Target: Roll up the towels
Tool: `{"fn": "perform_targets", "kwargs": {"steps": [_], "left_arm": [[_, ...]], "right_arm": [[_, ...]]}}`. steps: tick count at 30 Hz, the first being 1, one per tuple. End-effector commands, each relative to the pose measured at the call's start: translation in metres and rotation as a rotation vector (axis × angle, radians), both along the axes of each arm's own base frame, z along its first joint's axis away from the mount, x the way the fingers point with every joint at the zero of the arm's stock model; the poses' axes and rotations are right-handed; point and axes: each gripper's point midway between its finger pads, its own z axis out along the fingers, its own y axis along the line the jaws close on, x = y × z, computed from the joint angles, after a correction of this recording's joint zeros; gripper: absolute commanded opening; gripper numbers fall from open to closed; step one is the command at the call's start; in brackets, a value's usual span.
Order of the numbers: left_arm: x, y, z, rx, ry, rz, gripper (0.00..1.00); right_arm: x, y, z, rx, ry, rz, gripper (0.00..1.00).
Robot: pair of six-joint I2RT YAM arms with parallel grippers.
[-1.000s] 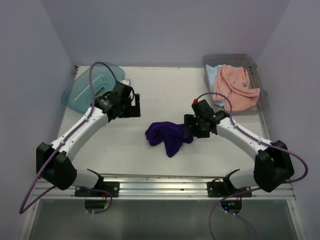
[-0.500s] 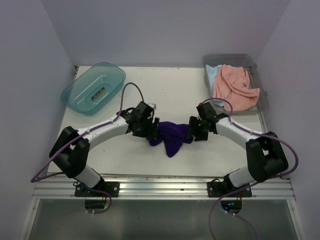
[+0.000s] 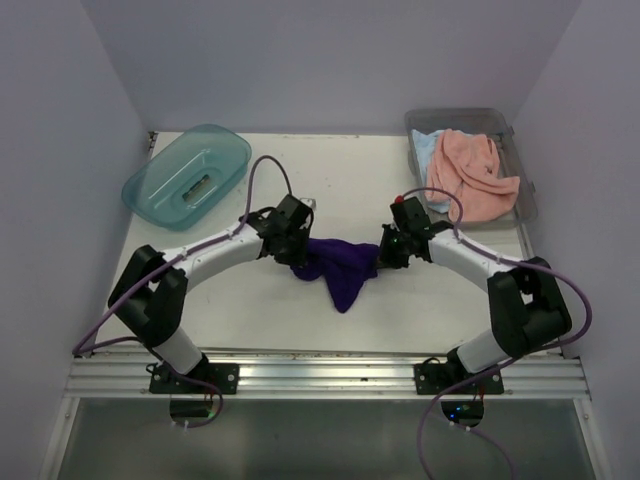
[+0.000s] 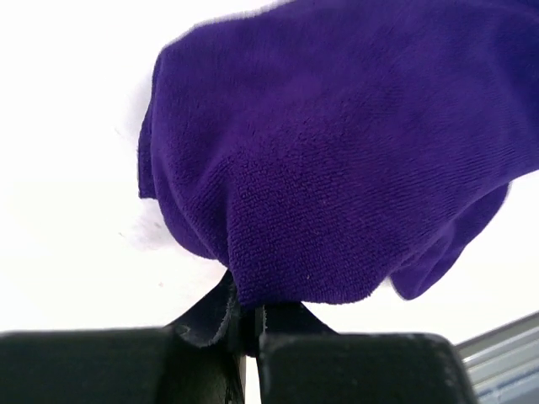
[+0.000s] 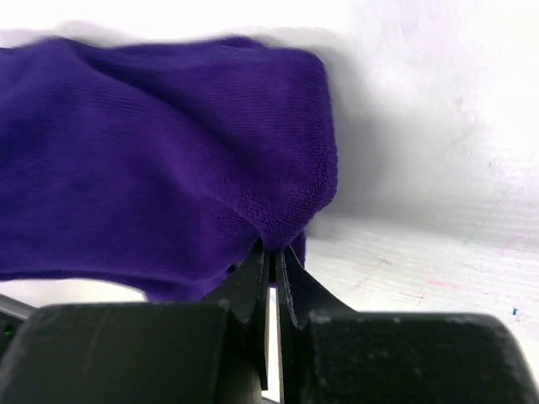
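1. Near edge. Both arm bases sit on a metal rail (image 3: 320, 362) along the near side of the table (image 3: 250, 300). Each arm reaches forward and inward toward the middle of the table.

2. Mid-table. The purple towel (image 3: 340, 268) lies bunched between the two arms, roughly at the centre of the table. Its upper edge spans from one pincer to the other, and a loose fold points toward the near edge.
   - Left pincer (image 4: 250, 313): jaws fully together, clamping the left end of the purple towel. The fabric bulges out just beyond the fingertips.
   - Right pincer (image 5: 274, 252): jaws drawn to a thin slit, nipping a corner at the right end of the same towel.
   - It cannot be told whether the clamped ends are clear of the table surface.

3. Far left. A teal tub (image 3: 185, 175) stands near the back corner, well apart from the purple towel.

4. Far right. A grey bin (image 3: 525, 205) stands near the opposite back corner. The pink towel (image 3: 470, 175) is heaped inside it. The light blue towel (image 3: 427, 148) shows at the bin's far-left corner, partly under the pink one.
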Motion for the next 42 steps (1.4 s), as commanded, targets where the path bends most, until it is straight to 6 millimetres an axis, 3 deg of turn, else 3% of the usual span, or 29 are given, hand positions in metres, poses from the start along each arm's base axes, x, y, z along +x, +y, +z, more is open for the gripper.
{"fn": "perform_targets", "kwargs": {"steps": [1, 2, 4, 5, 7, 8, 9, 10, 11, 13, 14, 16, 17, 20, 21, 25, 28, 29, 30, 31, 32, 34, 35, 36, 37, 38, 40, 42], "left_arm": [[0.040, 0.012, 0.051, 0.032, -0.165, 0.029, 0.00], [0.051, 0.012, 0.073, 0.012, -0.213, 0.044, 0.00], [0.064, 0.023, 0.094, -0.016, -0.237, 0.074, 0.00], [0.073, 0.026, 0.120, -0.056, -0.285, 0.087, 0.00], [0.089, 0.048, 0.147, -0.067, -0.339, 0.134, 0.00], [0.096, 0.053, 0.180, -0.094, -0.410, 0.150, 0.00], [0.101, 0.070, 0.194, -0.069, -0.441, 0.179, 0.00], [0.102, 0.077, 0.208, -0.063, -0.474, 0.190, 0.00], [0.102, 0.083, 0.240, -0.079, -0.542, 0.202, 0.00], [0.097, 0.096, 0.266, -0.058, -0.604, 0.212, 0.00], [0.090, 0.102, 0.289, -0.077, -0.662, 0.215, 0.00], [0.079, 0.110, 0.309, -0.084, -0.718, 0.220, 0.00], [0.067, 0.115, 0.327, -0.109, -0.767, 0.222, 0.00], [0.044, 0.119, 0.356, -0.163, -0.844, 0.193, 0.00], [0.039, 0.118, 0.363, -0.180, -0.866, 0.171, 0.00], [0.036, 0.109, 0.375, -0.235, -0.895, 0.129, 0.00], [0.058, 0.083, 0.348, -0.257, -0.806, 0.068, 0.00], [0.073, 0.072, 0.323, -0.245, -0.740, 0.049, 0.00], [0.082, 0.064, 0.312, -0.254, -0.712, 0.043, 0.00], [0.091, 0.058, 0.300, -0.249, -0.684, 0.034, 0.27], [0.107, 0.050, 0.270, -0.222, -0.621, 0.027, 0.44], [0.125, 0.045, 0.239, -0.179, -0.564, 0.037, 0.91], [0.140, 0.040, 0.213, -0.145, -0.502, 0.040, 0.97], [0.138, 0.043, 0.194, -0.108, -0.420, 0.055, 0.99], [0.139, 0.042, 0.185, -0.091, -0.382, 0.059, 1.00], [0.139, 0.041, 0.176, -0.080, -0.349, 0.061, 1.00], [0.133, 0.044, 0.169, -0.081, -0.336, 0.080, 0.99], [0.115, 0.050, 0.161, -0.093, -0.326, 0.089, 0.98]], "right_arm": [[0.056, 0.021, 0.072, 0.063, -0.206, 0.012, 0.00], [0.063, 0.024, 0.087, 0.071, -0.236, 0.016, 0.00], [0.076, 0.027, 0.115, 0.071, -0.294, 0.031, 0.00], [0.092, 0.034, 0.152, 0.095, -0.369, 0.037, 0.00], [0.102, 0.036, 0.190, 0.105, -0.443, 0.055, 0.00], [0.107, 0.039, 0.226, 0.124, -0.506, 0.059, 0.00], [0.109, 0.038, 0.243, 0.133, -0.540, 0.059, 0.00], [0.105, 0.035, 0.264, 0.137, -0.581, 0.063, 0.00], [0.104, 0.034, 0.291, 0.153, -0.640, 0.062, 0.00], [0.096, 0.028, 0.318, 0.153, -0.702, 0.065, 0.00], [0.084, 0.021, 0.341, 0.158, -0.755, 0.059, 0.00], [0.072, 0.012, 0.360, 0.150, -0.809, 0.060, 0.00], [0.056, 0.004, 0.375, 0.156, -0.845, 0.062, 0.00], [0.032, -0.005, 0.383, 0.169, -0.867, 0.063, 0.00], [0.016, -0.006, 0.393, 0.205, -0.896, 0.084, 0.00], [-0.006, -0.009, 0.371, 0.221, -0.804, 0.090, 0.00], [-0.012, -0.015, 0.335, 0.185, -0.701, 0.064, 0.00], [-0.009, -0.018, 0.310, 0.148, -0.648, 0.046, 0.00], [-0.007, -0.021, 0.299, 0.125, -0.631, 0.032, 0.00], [0.003, -0.028, 0.271, 0.056, -0.591, 0.000, 0.00], [0.007, -0.031, 0.256, 0.023, -0.565, -0.010, 0.00], [0.022, -0.045, 0.225, -0.073, -0.511, -0.050, 0.00], [0.031, -0.056, 0.197, -0.151, -0.438, -0.079, 0.00], [0.038, -0.070, 0.186, -0.181, -0.406, -0.114, 0.08], [0.040, -0.077, 0.176, -0.196, -0.372, -0.131, 0.24], [0.041, -0.081, 0.164, -0.210, -0.333, -0.138, 0.48], [0.038, -0.081, 0.153, -0.208, -0.311, -0.131, 0.56], [0.032, -0.071, 0.147, -0.155, -0.304, -0.103, 0.56]]}}
